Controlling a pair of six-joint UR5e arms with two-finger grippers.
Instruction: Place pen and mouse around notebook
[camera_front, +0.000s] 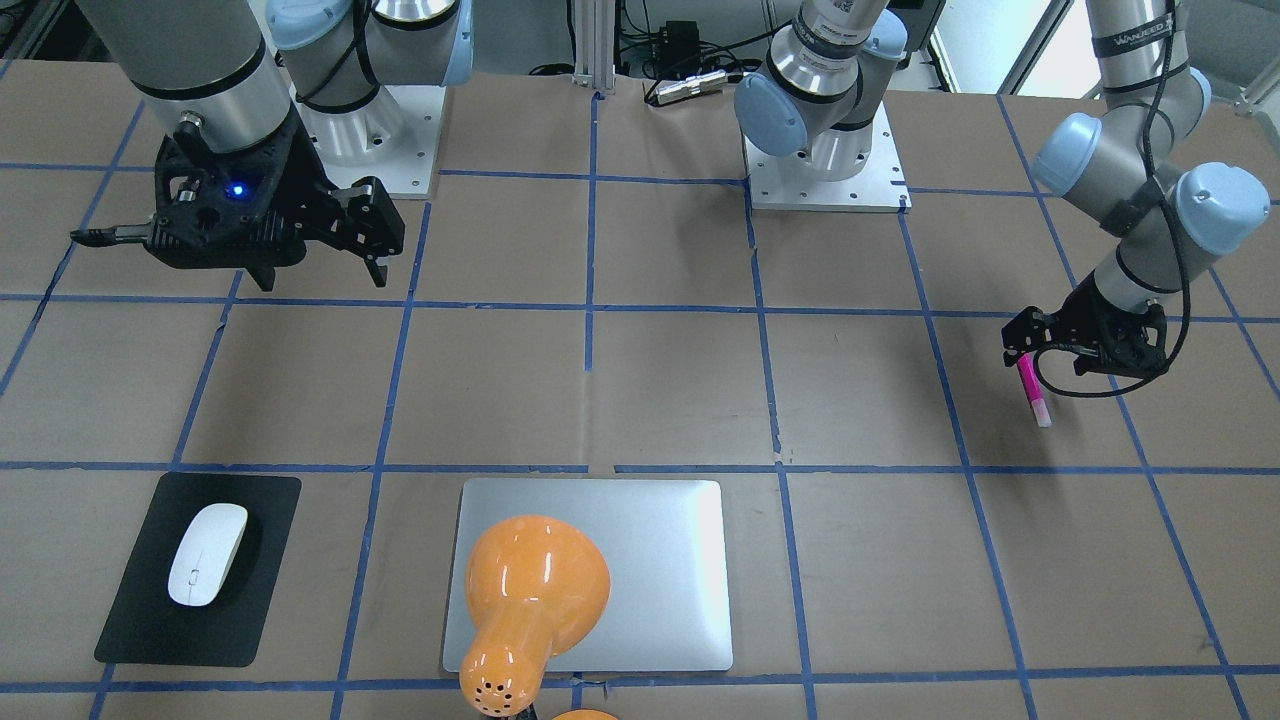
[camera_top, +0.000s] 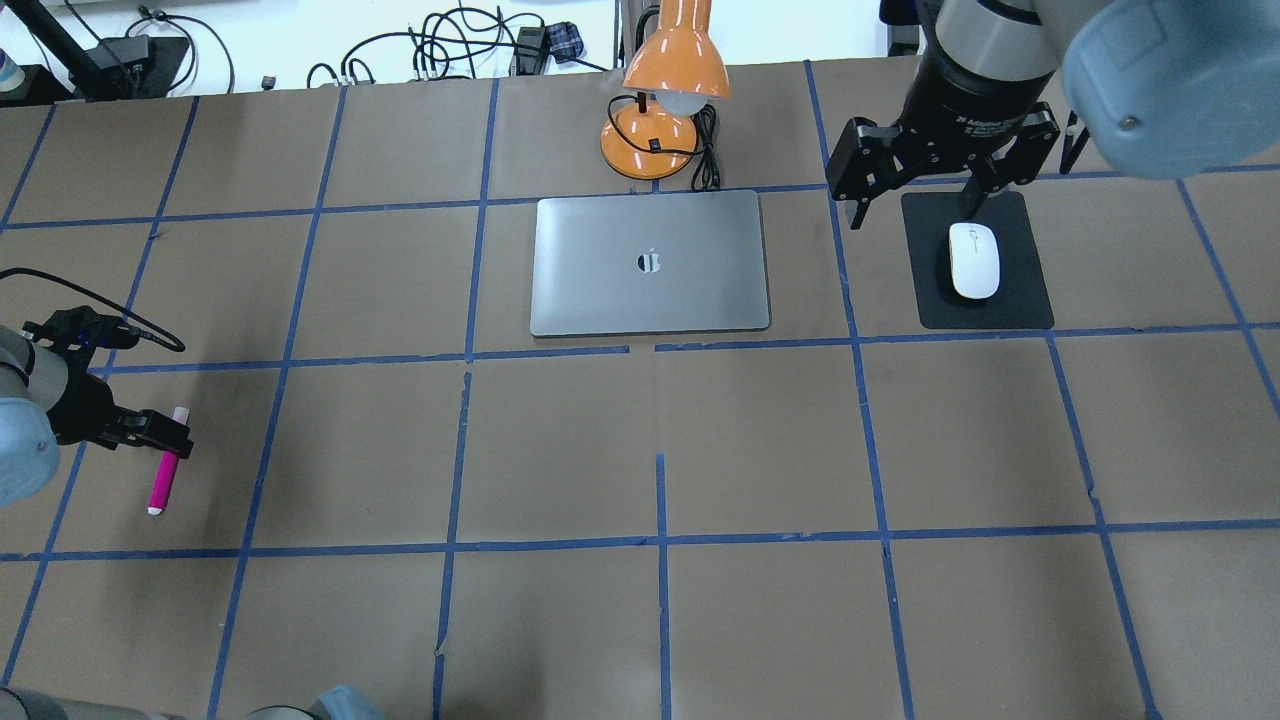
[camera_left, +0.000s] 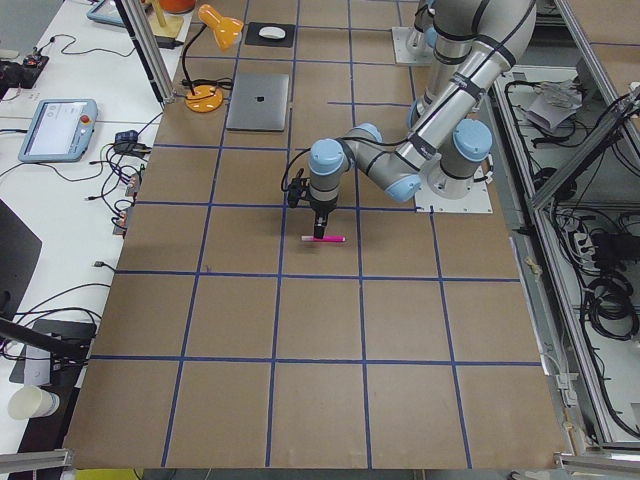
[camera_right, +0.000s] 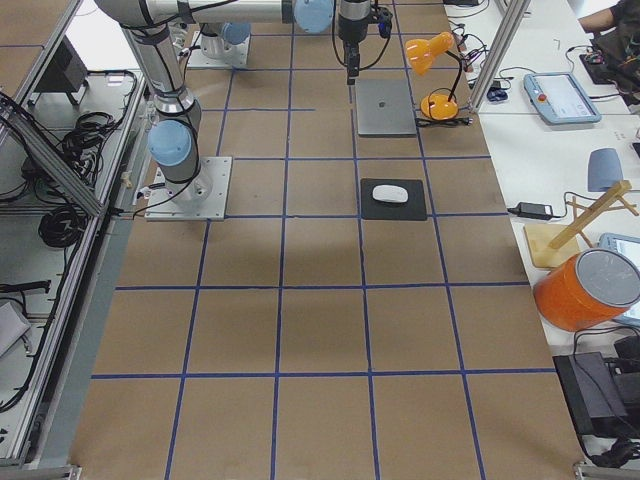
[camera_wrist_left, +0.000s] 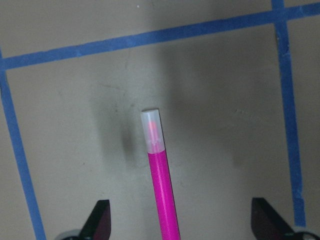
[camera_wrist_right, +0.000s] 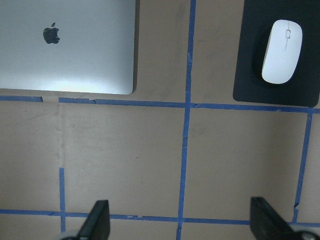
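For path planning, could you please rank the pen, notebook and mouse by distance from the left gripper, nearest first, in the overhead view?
1. Pen, right at the left gripper.
2. Notebook, mid-table.
3. Mouse, far right.

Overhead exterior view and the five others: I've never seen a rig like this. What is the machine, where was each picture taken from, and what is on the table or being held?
This is a robot with two arms mounted on a brown table marked with blue tape. Each arm ends in a two-finger gripper. One picture looks down from behind the robot and one from across the table. Two look along the table from its ends, and two come from cameras on the wrists.

On the table are a silver notebook, an orange lamp beyond it, a white mouse on a black pad, and a pink pen.

The left gripper is over the pen, fingers open on either side, not pinching it. The right gripper hangs open near the mouse. Nothing is held.
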